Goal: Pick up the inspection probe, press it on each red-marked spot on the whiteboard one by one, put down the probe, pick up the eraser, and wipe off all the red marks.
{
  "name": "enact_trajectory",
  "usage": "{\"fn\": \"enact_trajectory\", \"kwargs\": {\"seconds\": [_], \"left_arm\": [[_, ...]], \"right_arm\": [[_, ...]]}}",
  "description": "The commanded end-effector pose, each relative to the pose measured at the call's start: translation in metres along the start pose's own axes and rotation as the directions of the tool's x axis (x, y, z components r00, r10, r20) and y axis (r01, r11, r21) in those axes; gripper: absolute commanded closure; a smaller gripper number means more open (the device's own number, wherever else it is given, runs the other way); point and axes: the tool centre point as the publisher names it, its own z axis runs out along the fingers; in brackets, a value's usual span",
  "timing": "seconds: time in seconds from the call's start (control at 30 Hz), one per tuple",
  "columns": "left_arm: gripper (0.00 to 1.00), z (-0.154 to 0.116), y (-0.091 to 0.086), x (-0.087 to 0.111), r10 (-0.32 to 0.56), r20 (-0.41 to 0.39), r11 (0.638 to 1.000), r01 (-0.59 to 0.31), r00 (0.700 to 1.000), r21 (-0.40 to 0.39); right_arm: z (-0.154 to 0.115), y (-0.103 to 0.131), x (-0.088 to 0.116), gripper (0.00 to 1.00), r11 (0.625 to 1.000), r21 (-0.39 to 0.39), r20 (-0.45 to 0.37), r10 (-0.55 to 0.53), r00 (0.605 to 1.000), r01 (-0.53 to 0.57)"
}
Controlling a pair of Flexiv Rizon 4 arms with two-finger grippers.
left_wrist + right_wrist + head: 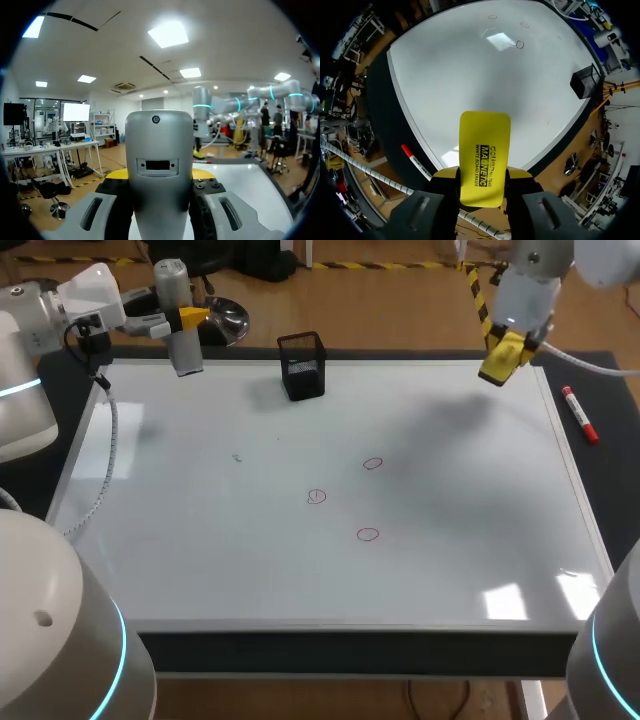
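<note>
Presently both tools are in hand and off the surface. The left gripper [186,316] is clamped on the grey inspection probe [159,165], held upright above the far left corner of the whiteboard [200,540], with a finger pressing on either side of its body. The right gripper [510,350] is closed on the yellow eraser [485,145], one finger on each long side, above the far right corner. Holding each tool at its own corner appears intended to leave the middle open. Three red marks [372,464] lie apart from one another just right of the board's centre, all unwiped and untouched by either tool; judged so, probing is the step in hand and the eraser waits its turn. A black mesh holder [303,365] stands at the far edge near its middle, between the two arms but clear of the marks. A red marker [579,413] lies just off the right edge, under the right arm's approach.
</note>
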Motion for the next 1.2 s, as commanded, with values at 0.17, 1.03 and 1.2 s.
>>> {"fn": "enact_trajectory", "kwargs": {"seconds": [0.17,1.03,1.2], "left_arm": [[1.0,0.0003,-0.0001,0.0001,0.002,0.001,1.0,-0.002,1.0,0.003],[1.0,0.0003,-0.0001,0.0001,0.002,0.001,1.0,-0.002,1.0,0.003],[1.0,0.0003,-0.0001,0.0001,0.002,0.001,1.0,-0.002,1.0,0.003]], "right_arm": [[-0.0012,0.0007,0.0048,1.0,1.0,-0.008,0.017,0.017,1.0,-0.017],[-0.0012,0.0007,0.0048,1.0,1.0,-0.008,0.017,0.017,1.0,-0.017],[-0.0012,0.0007,0.0048,1.0,1.0,-0.008,0.017,0.017,1.0,-0.017]]}}
